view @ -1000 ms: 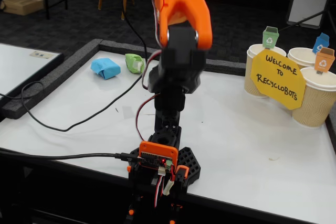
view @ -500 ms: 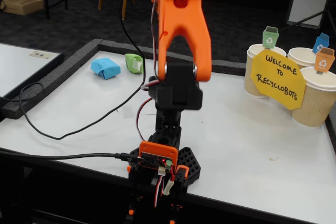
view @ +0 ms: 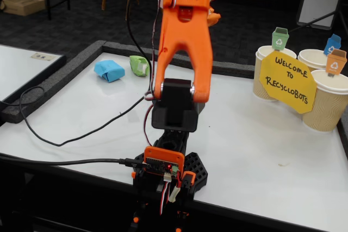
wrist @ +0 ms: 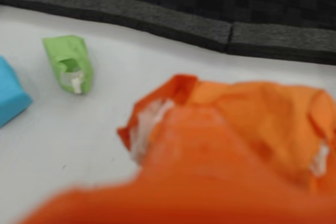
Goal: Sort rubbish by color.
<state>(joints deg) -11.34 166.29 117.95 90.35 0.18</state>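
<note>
- My gripper (wrist: 220,145) and a crumpled orange wad fill the lower and right part of the wrist view; I cannot tell how far its jaws stand apart, but I hold the wad between them.
- In the fixed view my arm (view: 182,42) rises up the middle of the frame from its base (view: 166,169) at the near table edge, and the gripper end is hidden behind the upper arm near the top.
- The lime green wad (wrist: 69,64) lies on the white table (wrist: 63,140) in the upper left of the wrist view, apart from my gripper.
- The light blue wad (wrist: 10,95) sits at the left edge of the wrist view, just beside the green one and partly cut off.
- In the fixed view both wads, blue (view: 109,70) and green (view: 139,65), lie near each other at the far left of the tabletop, close to the dark foam border (view: 65,74).
- At the right of the fixed view stand tan paper cups (view: 325,101) with small coloured flags, and the yellow sign (view: 286,82) leans against them.
- A black cable (view: 70,131) trails across the left of the table.
</note>
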